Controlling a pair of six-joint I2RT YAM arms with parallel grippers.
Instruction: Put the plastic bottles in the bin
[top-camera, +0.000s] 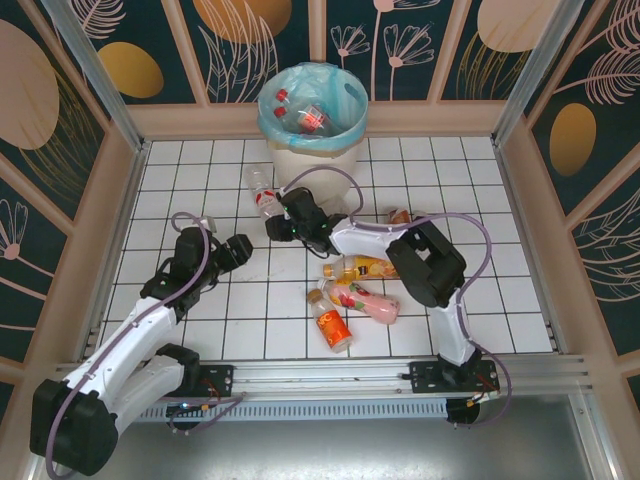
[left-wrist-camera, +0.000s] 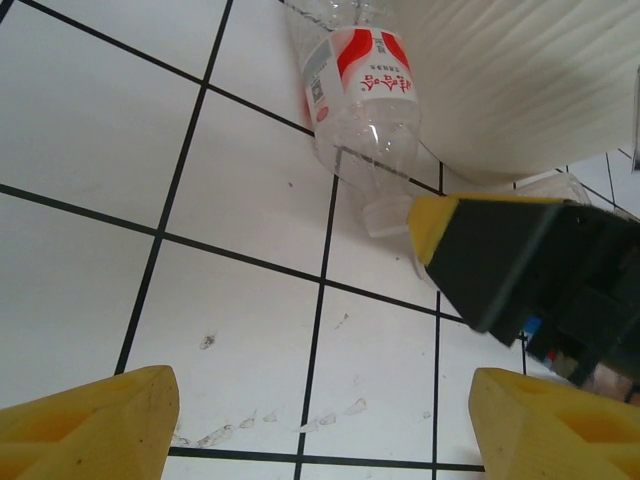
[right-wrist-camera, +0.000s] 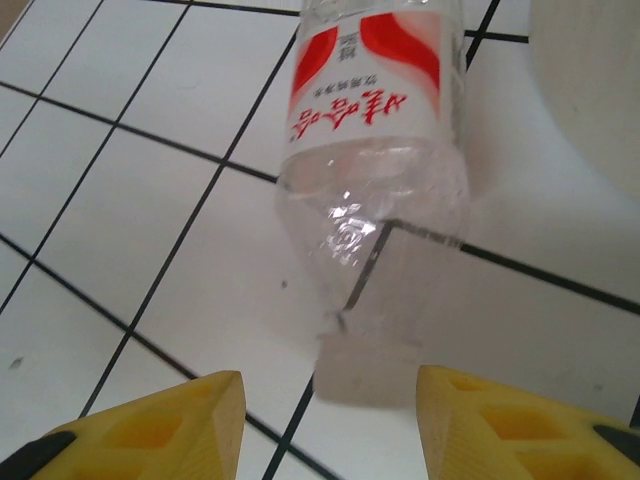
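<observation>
plastic bottle — lying flat, neck toward right pincer | right pincer spread | left pincer spread

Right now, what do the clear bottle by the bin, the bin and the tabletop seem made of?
The bottle: thin clear plastic, glossy; grid lines show through it. The bin: off-white plastic, fairly matte, faintly ribbed wall; its liner looks like thin light blue film, crinkled. The tabletop: smooth white with black grid lines, possibly tile or printed board.
</observation>
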